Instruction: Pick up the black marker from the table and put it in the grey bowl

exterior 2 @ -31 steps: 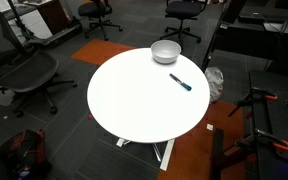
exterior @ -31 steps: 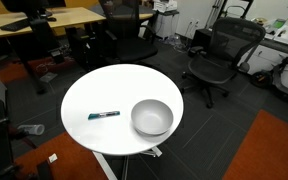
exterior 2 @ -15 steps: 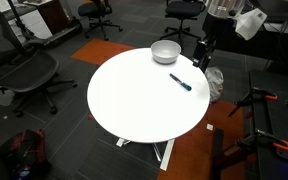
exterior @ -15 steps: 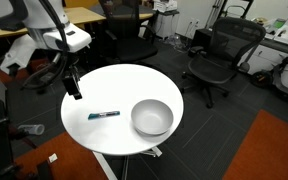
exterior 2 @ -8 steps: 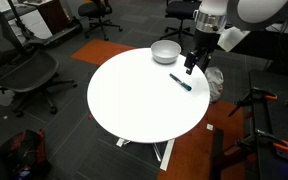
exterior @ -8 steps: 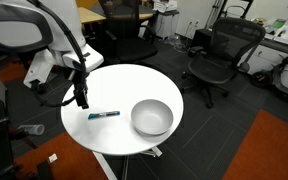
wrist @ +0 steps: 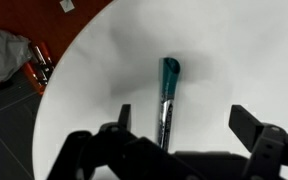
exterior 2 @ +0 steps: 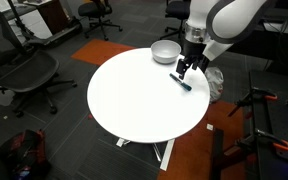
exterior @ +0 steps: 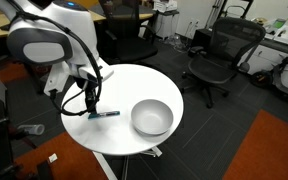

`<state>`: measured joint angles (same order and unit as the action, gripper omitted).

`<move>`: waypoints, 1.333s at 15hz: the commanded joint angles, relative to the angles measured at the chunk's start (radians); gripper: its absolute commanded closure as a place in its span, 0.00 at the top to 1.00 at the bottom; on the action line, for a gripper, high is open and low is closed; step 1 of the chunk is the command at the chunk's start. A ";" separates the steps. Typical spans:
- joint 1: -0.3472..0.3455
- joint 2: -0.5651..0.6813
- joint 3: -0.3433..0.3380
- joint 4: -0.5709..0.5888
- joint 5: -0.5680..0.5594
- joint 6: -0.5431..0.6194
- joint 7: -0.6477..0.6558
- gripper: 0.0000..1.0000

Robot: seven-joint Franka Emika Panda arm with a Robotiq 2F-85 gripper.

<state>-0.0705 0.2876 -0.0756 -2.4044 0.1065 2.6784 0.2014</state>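
Black marker point(wrist: 167, 100) lies flat on the white round worktop point(wrist: 234, 60), its teal section at the end that points away from the wrist camera and its dark barrel running back under the gripper point(wrist: 181, 122). In both exterior views the marker point(exterior: 106, 114) point(exterior 2: 181, 83) sits near the worktop's edge, apart from the grey bowl point(exterior: 149, 130) point(exterior 2: 165, 57), which stands upright on the same worktop point(exterior: 124, 85) point(exterior 2: 134, 100) with bare surface between the two.

The gripper point(exterior: 90, 110) point(exterior 2: 181, 72) hangs directly over the marker, pointing down, low above the worktop. In the wrist view its two fingers point(wrist: 124, 118) are spread wide, one on each side of the barrel, and the marker lies closer to one finger than to its opposite. Neither finger touches the marker and nothing is held.

Around the worktop, dark floor carries black office chairs point(exterior: 219, 55) point(exterior 2: 24, 70), and a wooden desk point(exterior: 44, 18) stands behind the arm.
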 commanded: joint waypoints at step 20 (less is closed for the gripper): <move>-0.025 0.246 -0.005 0.197 0.074 -0.007 0.002 0.66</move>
<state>-0.0833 0.5151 -0.0912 -2.2314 0.1540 2.6786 0.2040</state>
